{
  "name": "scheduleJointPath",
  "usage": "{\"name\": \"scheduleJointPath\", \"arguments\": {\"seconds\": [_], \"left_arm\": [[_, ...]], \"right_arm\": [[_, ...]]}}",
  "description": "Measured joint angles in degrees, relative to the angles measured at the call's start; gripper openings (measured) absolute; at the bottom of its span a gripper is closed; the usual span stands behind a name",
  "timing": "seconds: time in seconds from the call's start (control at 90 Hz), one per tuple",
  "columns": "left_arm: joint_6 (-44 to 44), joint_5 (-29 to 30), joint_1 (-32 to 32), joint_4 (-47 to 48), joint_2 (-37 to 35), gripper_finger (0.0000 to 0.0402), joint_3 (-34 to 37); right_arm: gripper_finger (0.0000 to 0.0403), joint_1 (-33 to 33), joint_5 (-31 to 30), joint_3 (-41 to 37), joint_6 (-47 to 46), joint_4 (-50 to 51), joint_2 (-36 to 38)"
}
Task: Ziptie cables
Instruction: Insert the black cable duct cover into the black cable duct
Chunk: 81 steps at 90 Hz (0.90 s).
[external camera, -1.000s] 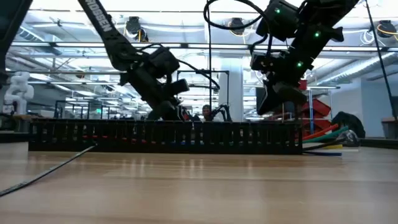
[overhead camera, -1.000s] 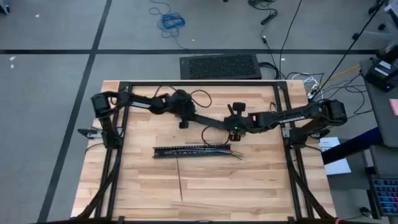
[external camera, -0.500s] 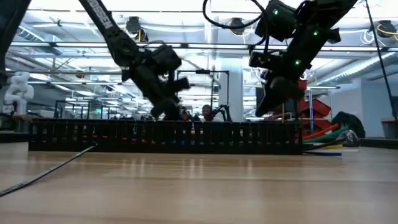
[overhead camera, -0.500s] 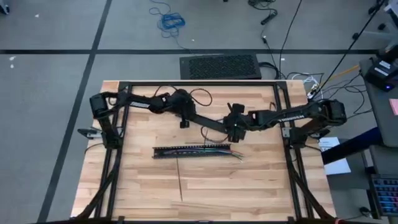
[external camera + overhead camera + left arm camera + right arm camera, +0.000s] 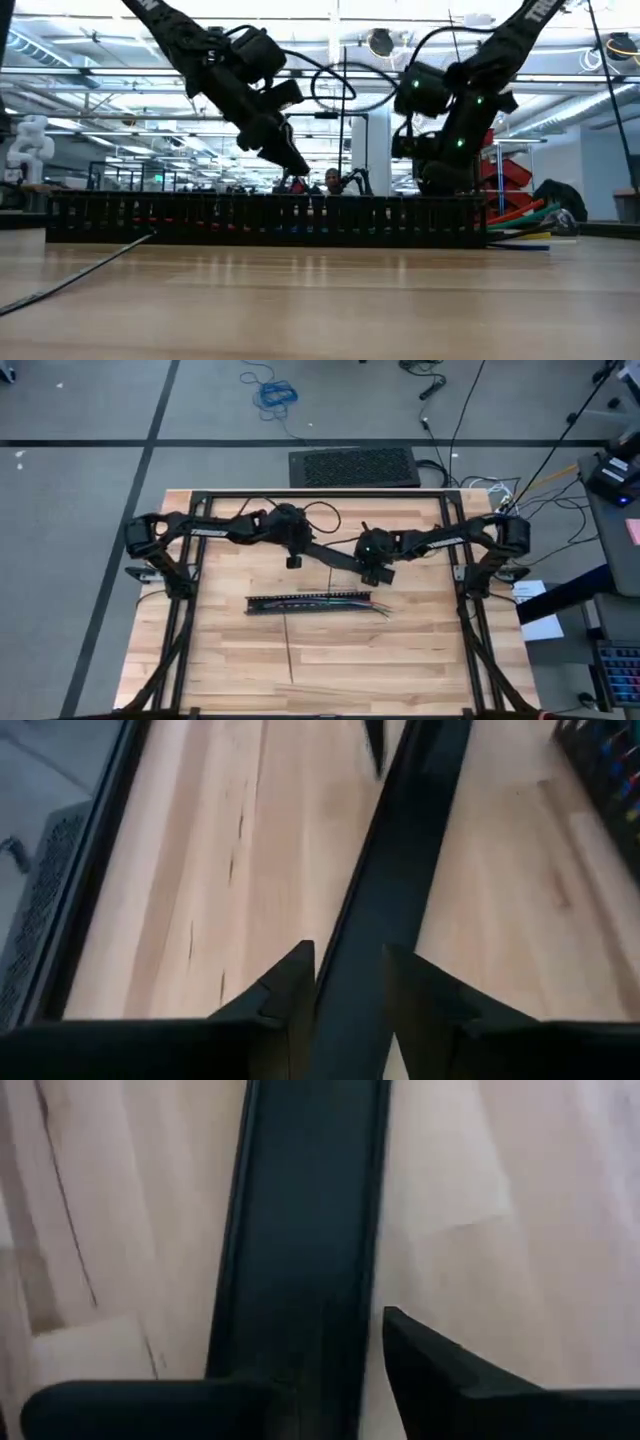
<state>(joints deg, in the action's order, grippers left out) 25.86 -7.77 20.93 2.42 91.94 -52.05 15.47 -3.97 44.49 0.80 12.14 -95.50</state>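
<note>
Both grippers, left (image 5: 345,563) and right (image 5: 381,572), grasp one dark bar (image 5: 385,910), at 12 o'clock above the cables (image 5: 345,600).

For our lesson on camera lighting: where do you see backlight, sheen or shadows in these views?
Low view: bright ceiling lights behind turn both arms and the slotted bar into dark silhouettes; the tabletop carries a pale sheen. High view: even light, hardly any shadow beside the cables.

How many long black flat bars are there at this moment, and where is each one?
2. One black slotted bar lies on the table with the cables. A plain bar hangs above, between the left gripper and right gripper.
</note>
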Motion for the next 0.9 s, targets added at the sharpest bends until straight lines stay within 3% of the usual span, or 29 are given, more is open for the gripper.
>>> {"name": "scheduleJointPath", "arguments": {"seconds": [0.111, 0.256, 0.367, 0.567, 0.8, 0.9], "left_arm": [[-0.03, 3.69, 0.04, 0.86, 0.0, 0.0119, 0.0], [-0.02, 7.75, 0.02, 1.22, 0.0, 0.0119, 0.02], [-0.02, 11.09, 0.04, 1.28, 0.0, 0.0119, 0.02], [-0.54, 12.64, 0.04, 1.81, 0.0, 0.0119, 0.02], [-4.43, 12.24, 0.04, -2.52, 0.26, 0.0119, 0.04], [-4.56, 7.72, 0.23, -4.37, 0.65, 0.0119, 0.04]], "right_arm": [[0.0091, 1.45, 0.78, 0.24, -0.03, -0.31, -2.56], [0.0018, 2.53, 2.62, 0.36, 3.45, 0.11, -3.32], [0.0005, 2.4, 2.03, 0.15, 6.28, 1.34, -2.02], [0.0001, -1.09, -8.61, -0.59, 10.75, 4.85, 2.02], [0.0, -6.21, -15.94, -0.5, 14.76, 4.73, 4.72], [0.0, -7.89, -19.15, -0.5, 15.72, 4.39, 4.92]]}}
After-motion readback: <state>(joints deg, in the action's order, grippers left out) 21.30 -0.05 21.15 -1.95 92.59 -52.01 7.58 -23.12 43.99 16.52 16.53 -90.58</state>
